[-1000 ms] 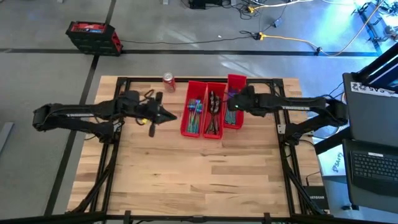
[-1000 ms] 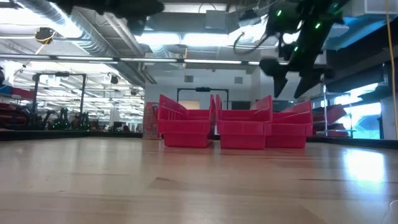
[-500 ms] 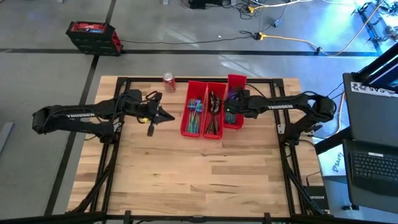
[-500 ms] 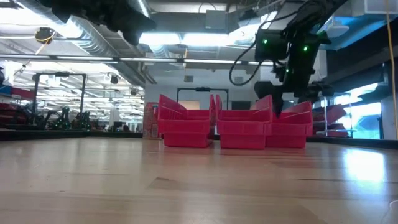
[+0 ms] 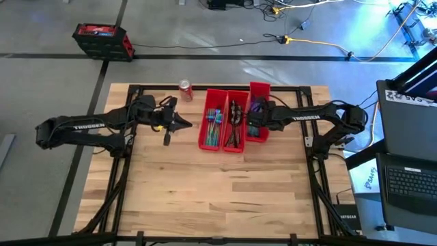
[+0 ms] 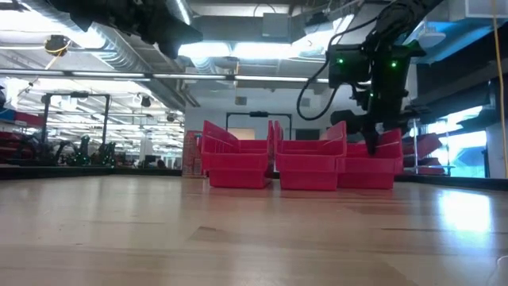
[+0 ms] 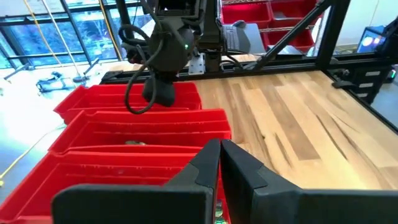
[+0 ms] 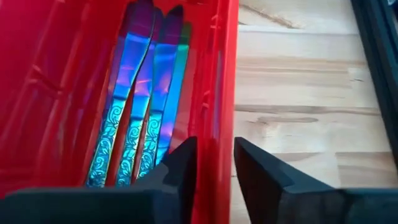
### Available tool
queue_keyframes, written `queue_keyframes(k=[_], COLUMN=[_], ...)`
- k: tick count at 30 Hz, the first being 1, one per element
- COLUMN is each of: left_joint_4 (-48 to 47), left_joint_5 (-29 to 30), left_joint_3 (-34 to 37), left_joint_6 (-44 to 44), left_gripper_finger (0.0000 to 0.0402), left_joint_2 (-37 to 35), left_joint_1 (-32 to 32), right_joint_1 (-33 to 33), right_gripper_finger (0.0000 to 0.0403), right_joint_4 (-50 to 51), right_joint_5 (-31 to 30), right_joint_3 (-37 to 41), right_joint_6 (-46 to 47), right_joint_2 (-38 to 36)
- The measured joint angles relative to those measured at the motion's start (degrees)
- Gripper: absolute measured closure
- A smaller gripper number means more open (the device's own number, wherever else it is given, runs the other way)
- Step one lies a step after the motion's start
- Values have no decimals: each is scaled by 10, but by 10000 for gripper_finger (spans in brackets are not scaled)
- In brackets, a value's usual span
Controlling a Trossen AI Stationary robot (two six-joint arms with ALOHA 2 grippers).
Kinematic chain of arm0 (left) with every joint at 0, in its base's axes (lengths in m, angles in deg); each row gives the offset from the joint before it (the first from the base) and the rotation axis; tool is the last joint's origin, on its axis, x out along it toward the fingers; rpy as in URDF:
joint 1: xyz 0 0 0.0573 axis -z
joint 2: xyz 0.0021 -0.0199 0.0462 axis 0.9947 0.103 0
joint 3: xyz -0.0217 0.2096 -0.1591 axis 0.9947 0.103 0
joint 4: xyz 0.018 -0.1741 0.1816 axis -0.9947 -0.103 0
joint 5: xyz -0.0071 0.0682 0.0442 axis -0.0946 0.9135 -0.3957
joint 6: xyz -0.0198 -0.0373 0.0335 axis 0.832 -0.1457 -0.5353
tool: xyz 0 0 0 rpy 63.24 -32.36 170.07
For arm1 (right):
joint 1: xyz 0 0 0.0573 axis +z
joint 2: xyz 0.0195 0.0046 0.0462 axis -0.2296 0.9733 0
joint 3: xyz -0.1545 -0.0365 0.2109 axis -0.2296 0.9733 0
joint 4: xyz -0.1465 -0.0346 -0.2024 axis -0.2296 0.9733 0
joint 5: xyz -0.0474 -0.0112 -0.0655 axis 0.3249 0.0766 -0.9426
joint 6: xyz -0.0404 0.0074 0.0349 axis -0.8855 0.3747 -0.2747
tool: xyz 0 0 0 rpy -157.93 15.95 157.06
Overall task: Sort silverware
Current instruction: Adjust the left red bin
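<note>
Slim iridescent teal-blue-purple metal knives (image 8: 140, 118) with scrolled handles lie side by side in a long red plastic bin (image 8: 214, 93), just ahead of the right gripper (image 8: 214, 163), whose fingers stand slightly apart astride the bin's wall. The left gripper (image 7: 219, 163) hovers beside the bins, fingers together.

silverware (image 5: 215, 126) in bins (image 5: 211, 141), can (image 5: 185, 89) behind-left

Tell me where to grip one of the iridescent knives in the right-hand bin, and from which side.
Grip the patterned handle, coming straight down into the bin. The knives lie flat, packed lengthwise between tall walls, so side approach looks blocked; the right gripper already hangs over the bin's wall.
</note>
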Motion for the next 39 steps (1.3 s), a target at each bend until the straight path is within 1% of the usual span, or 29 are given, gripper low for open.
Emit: queue_keyframes(k=[11,20,25,29,39], left_joint_4=[-1,0,-1,-1,-1], left_joint_5=[4,4,4,4,4], left_joint_3=[0,0,0,0,0], left_joint_6=[-10,-10,-8,-2,-7], left_gripper_finger=[402,402,402,402,402], left_joint_2=[0,1,1,1,1], left_joint_1=[-24,-43,-48,-48,-48], right_joint_1=[10,50,75,95,101], right_gripper_finger=[397,401,402,402,402], right_joint_4=[7,16,40,53,47], right_joint_5=[20,40,44,35,34], right_joint_3=[0,1,1,1,1], right_joint_6=[6,17,57,90,146], right_joint_2=[-9,-35,-35,-35,-36])
